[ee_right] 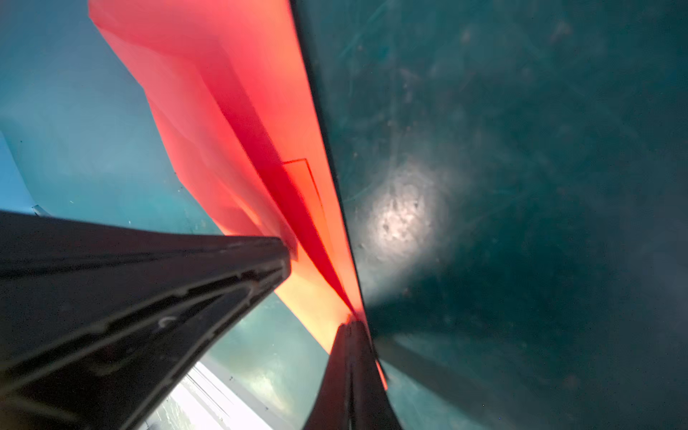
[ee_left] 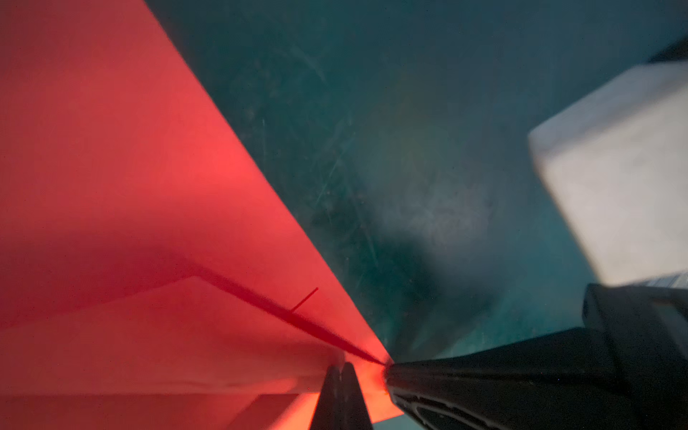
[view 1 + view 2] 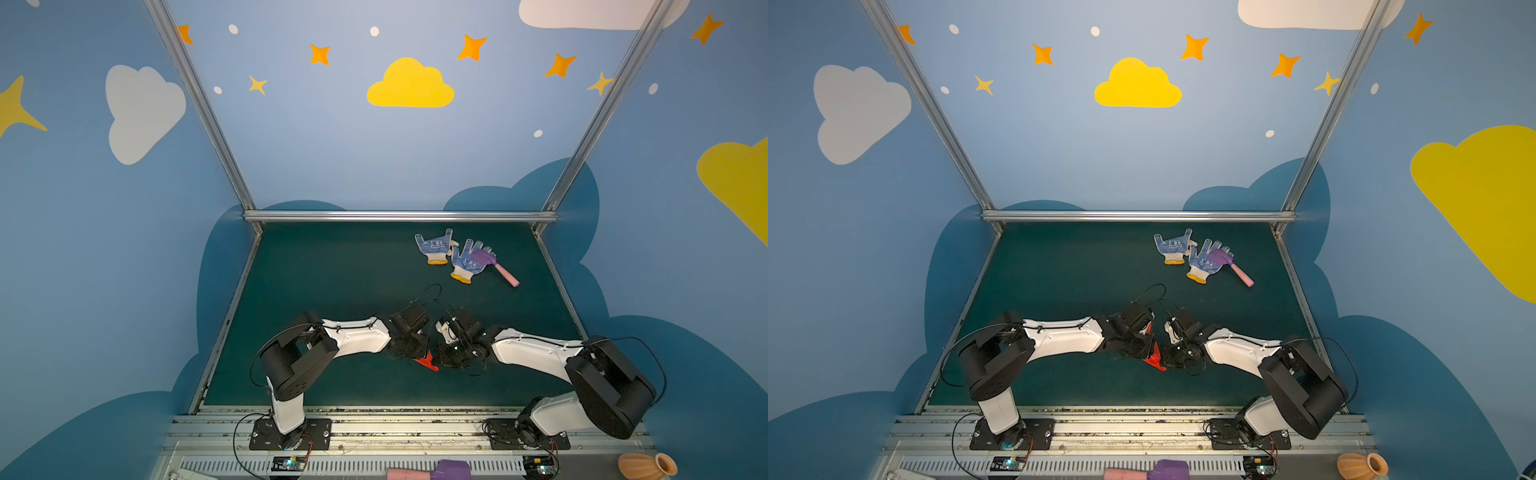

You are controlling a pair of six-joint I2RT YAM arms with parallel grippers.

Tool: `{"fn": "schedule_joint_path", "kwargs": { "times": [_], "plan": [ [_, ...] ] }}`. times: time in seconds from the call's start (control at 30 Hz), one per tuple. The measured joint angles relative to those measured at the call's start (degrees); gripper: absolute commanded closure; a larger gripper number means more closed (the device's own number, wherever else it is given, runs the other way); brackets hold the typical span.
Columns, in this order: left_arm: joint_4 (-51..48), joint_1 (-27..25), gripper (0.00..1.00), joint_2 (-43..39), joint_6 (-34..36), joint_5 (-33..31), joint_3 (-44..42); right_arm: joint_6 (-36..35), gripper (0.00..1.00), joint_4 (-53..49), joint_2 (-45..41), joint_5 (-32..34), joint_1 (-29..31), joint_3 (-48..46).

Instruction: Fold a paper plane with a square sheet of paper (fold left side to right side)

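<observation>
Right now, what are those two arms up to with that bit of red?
Two robot arms are working a red paper into a plane. The left tool and the right tool are both shut on it, tips close together, over the front middle of the green mat. The paper already shows several creased layers. Two dotted gloves and a toy trowel lie untouched at the far right.

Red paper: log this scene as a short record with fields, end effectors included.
paper: folded red paper, layered creases, held between the two arms
left end effector: shut on the paper
right end effector: shut on the paper
far right of green mat: dotted gloves; toy trowel, blade on one glove
</observation>
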Motion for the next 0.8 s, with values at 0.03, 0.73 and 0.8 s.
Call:
{"fn": "schedule_joint_path", "kwargs": {
  "times": [0.03, 0.73, 0.8],
  "plan": [
    [-0.02, 0.00, 0.96, 0.09, 0.07, 0.13, 0.17, 0.02, 1.00, 0.00, 0.02, -0.02, 0.00, 0.00],
    [3.72, 3.56, 0.96, -1.64, 0.37, 2.82, -5.14, 0.02, 1.00, 0.48, 0.17, -0.37, -0.02, -0.09],
    [3.80, 4.61, 0.97, -1.97, 0.37, 3.21, -5.66, 0.02, 1.00, 0.57, 0.17, -0.39, -0.02, -0.11]
  ]
}}
